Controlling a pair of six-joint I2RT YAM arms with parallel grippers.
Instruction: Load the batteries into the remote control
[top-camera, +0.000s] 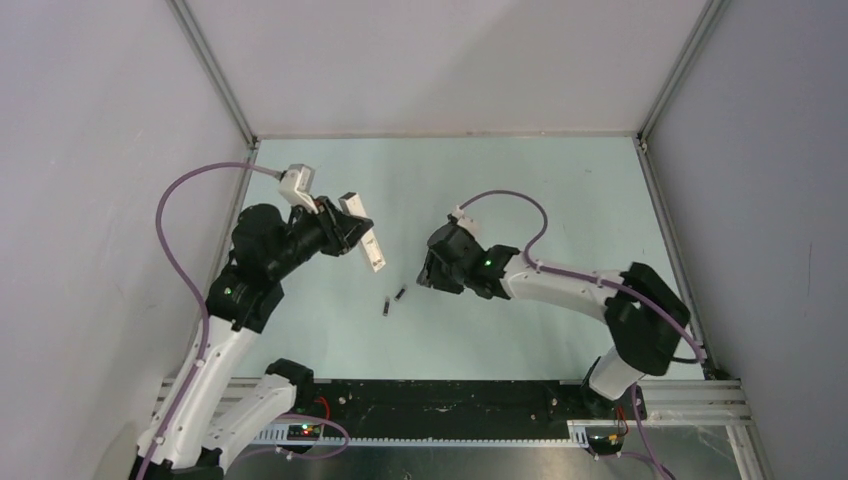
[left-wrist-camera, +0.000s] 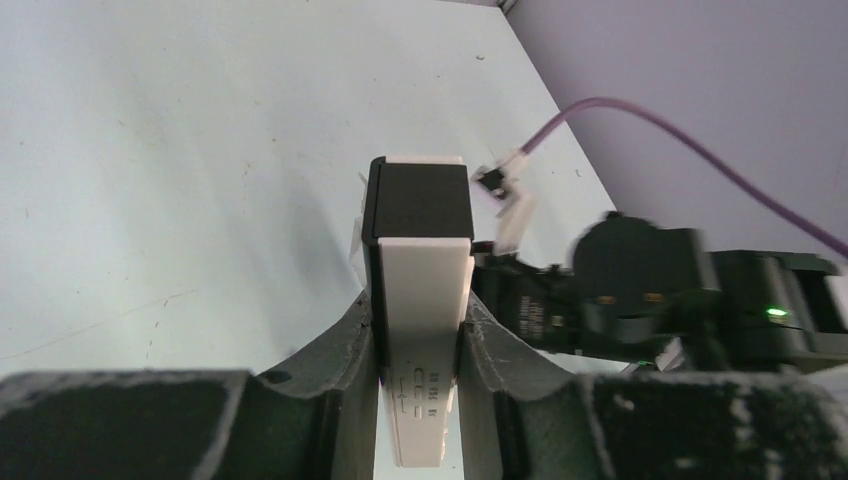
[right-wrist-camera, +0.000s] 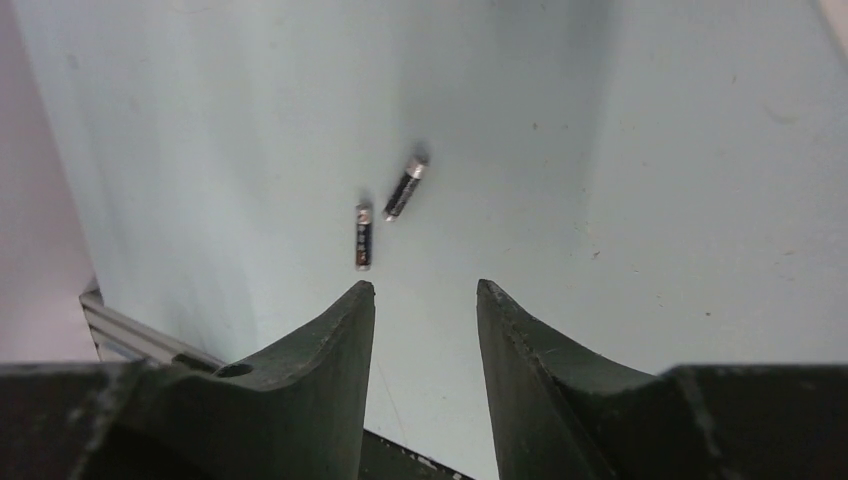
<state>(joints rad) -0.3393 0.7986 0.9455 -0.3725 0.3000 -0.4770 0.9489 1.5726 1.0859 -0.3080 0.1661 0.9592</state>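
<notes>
Left gripper (top-camera: 348, 235) is clenched on the remote control (top-camera: 364, 238), fingers (left-wrist-camera: 350, 345) pressing both long white sides. The remote sits left of centre, apparently lifted off the table (top-camera: 560, 200), slanting toward the near right in the top view. In the left wrist view its dark end (left-wrist-camera: 418, 200) points away from the gripper (left-wrist-camera: 420, 335) and the white body runs back between the pads. Just near-right of the remote's low end, both cells lie on the table: left battery (top-camera: 386, 306) slightly nearer the arm bases, right battery (top-camera: 401, 294) just beside it, close but not touching, at different angles. In the right wrist view both show dark bodies with light ends (right-wrist-camera: 363, 236) (right-wrist-camera: 404, 188). Right gripper (top-camera: 430, 272) is just right of them, released, fingers (right-wrist-camera: 335, 340) spread with nothing between, batteries ahead of the tips and slightly left.
</notes>
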